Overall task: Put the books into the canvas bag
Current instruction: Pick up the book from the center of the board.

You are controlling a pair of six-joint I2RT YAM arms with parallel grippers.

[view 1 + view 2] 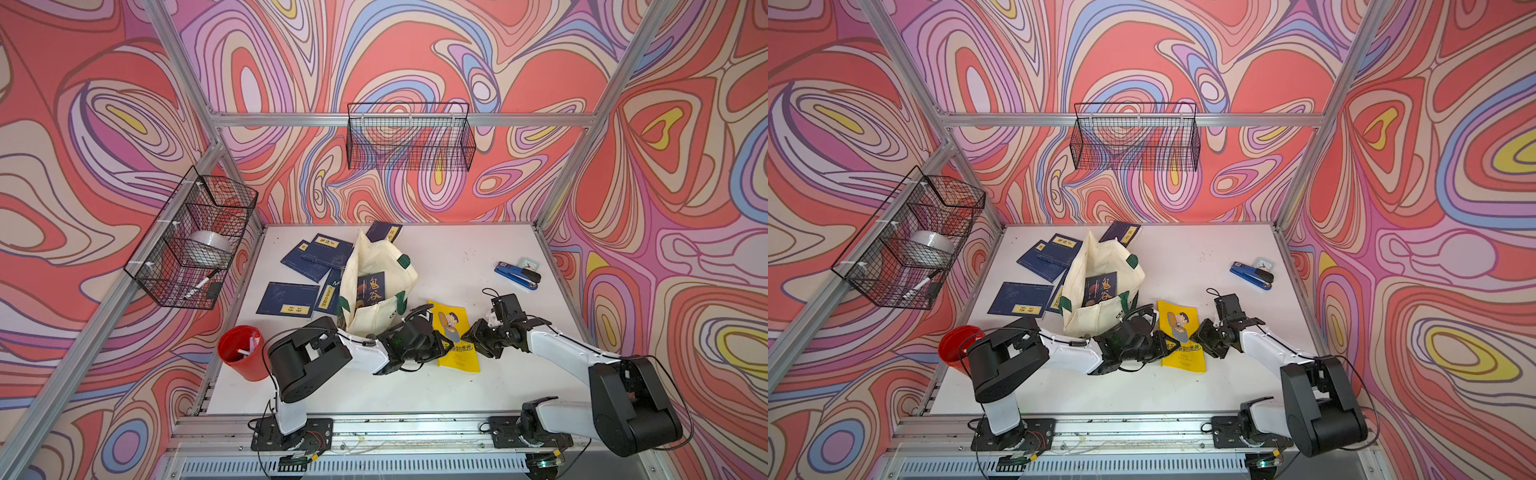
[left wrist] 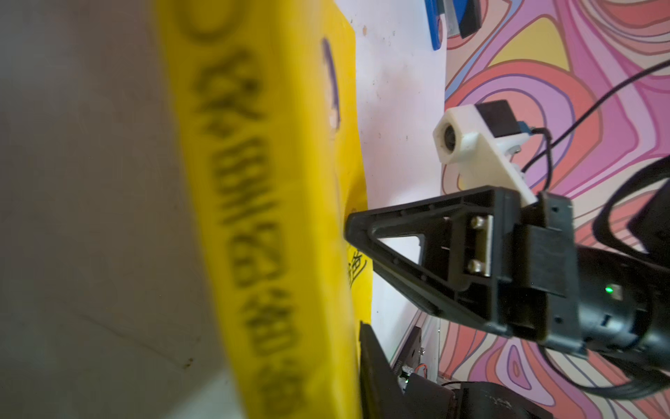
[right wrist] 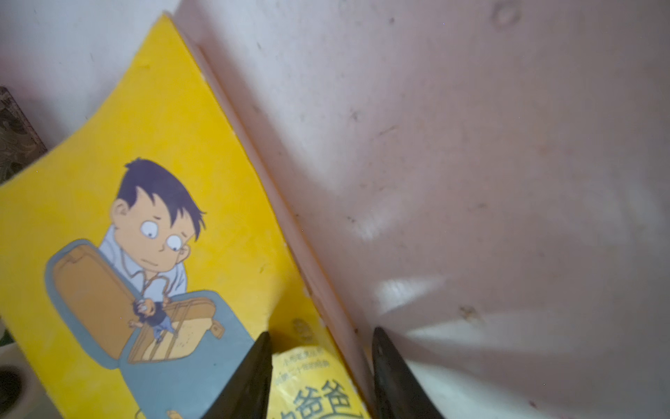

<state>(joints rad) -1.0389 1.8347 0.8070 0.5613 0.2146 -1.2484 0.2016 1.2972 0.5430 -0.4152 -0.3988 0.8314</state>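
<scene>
Right hand (image 3: pixel 322 332), jaws apart, straddles the yellow book's (image 3: pixel 163 127) edge; book lies lengthwise front-to-back.

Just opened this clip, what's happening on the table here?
Both arms are working on the yellow book, which lies on the table beside the canvas bag. The right gripper has its jaws open astride the book's edge. The left gripper is at the opposite edge, though its grip isn't visible. One dark book already sits in the bag, and several navy books lie out on the table.
</scene>
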